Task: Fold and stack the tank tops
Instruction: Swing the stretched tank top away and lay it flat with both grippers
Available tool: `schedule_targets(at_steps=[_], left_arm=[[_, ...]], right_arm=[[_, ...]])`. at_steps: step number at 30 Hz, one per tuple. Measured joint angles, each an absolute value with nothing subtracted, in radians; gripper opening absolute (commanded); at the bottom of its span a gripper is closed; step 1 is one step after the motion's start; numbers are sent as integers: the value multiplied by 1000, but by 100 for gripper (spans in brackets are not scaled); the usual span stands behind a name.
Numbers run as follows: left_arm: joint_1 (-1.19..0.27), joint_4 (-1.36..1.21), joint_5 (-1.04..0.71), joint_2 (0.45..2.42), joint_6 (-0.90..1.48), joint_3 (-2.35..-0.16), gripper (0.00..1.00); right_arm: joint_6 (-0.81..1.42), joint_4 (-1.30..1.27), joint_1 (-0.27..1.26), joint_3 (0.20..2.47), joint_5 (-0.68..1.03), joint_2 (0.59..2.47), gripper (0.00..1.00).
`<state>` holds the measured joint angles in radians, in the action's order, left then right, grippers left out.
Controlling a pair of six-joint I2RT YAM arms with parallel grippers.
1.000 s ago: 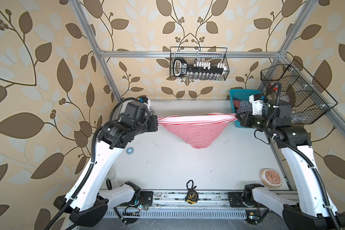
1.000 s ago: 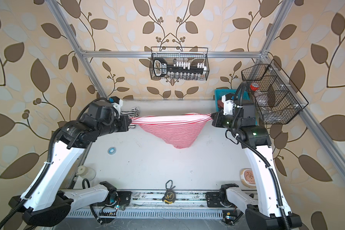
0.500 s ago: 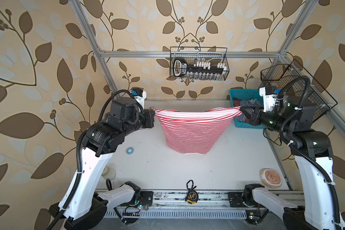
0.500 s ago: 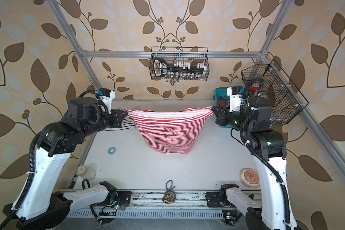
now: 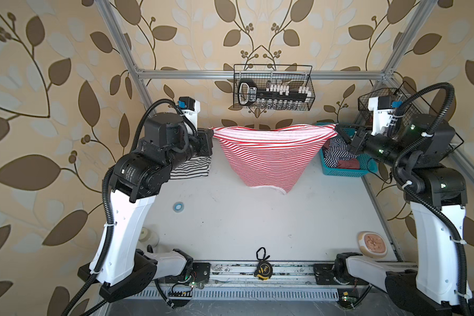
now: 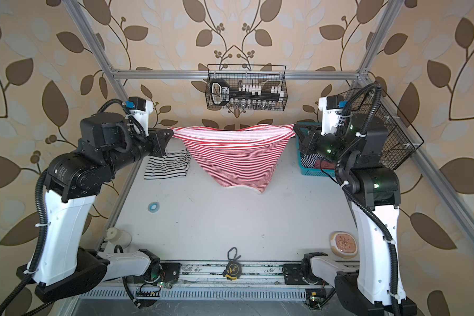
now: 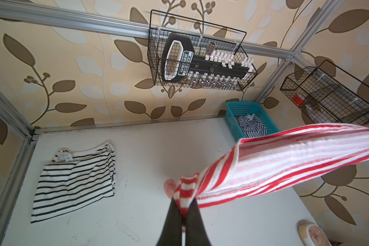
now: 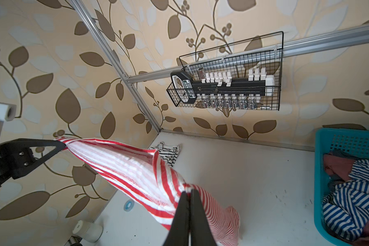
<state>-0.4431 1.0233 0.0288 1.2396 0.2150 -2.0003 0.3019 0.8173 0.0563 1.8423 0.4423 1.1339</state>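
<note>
- left gripper [image 5: 210,134], left of centre in both top views: claw pressed together, pinching one top corner of the red-and-white tank top [image 5: 268,161]. The left wrist view shows bunched stripes clamped between the fingers. It sits higher in frame than a second ago.
- black-and-white tank top [image 5: 190,169]: lying flat on the table [image 5: 244,224], just below the left gripper in frame, with one side under the arm. A second ago the arm hid nearly all of it; more of it shows now.
- red-and-white tank top: strung between both claws across upper centre. Top edge is near straight, the body hangs down tapering, and the white-trimmed hem is lowest, slightly right of centre. A second ago it was a shallow bunched sag. It now spans wider and hangs longer. Can't tell if the hem touches the table.
- right gripper [image 5: 338,130]: claw shut, pinching the opposite corner. It is up and further right in frame than a second ago.
- turquoise basket [image 5: 342,171], right of the hanging top: holds the navy-and-white tank top [image 5: 337,154], crumpled, beside a dull red cloth [image 5: 346,164]. Same as before.
</note>
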Motion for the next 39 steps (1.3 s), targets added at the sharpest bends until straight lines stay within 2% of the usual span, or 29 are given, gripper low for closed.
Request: schedule_targets(at_steps=[6,11,14,21,23,25,28,31,39], left_arm=[[-443,1028,-26,1149,216,-1926,0],[-443,1036,-9,1203,208,-1913,0],[-424,1058,14,1356,192,-1990,0],[-308,1085,27,1871,163,-2509,0],[-284,1067,27,1937,155,-2611,0],[-266,1033,26,1931,146,-2621,0],[-257,923,21,1824,130,-2495,0],[-257,813,1,1641,123,-2260,0],[-261,596,-115,1171,191,-1566,0]], right_arm=[[302,831,57,1790,474,1060,0],[302,829,57,1750,483,1127,0],[304,822,57,1770,479,1258,0],[327,811,41,2035,437,1591,0],[338,802,28,2136,439,1635,0],[349,785,10,2231,450,1659,0],[359,732,-10,2298,474,1649,0],[358,664,-13,2214,500,1575,0],[339,533,1,1535,522,1227,0]])
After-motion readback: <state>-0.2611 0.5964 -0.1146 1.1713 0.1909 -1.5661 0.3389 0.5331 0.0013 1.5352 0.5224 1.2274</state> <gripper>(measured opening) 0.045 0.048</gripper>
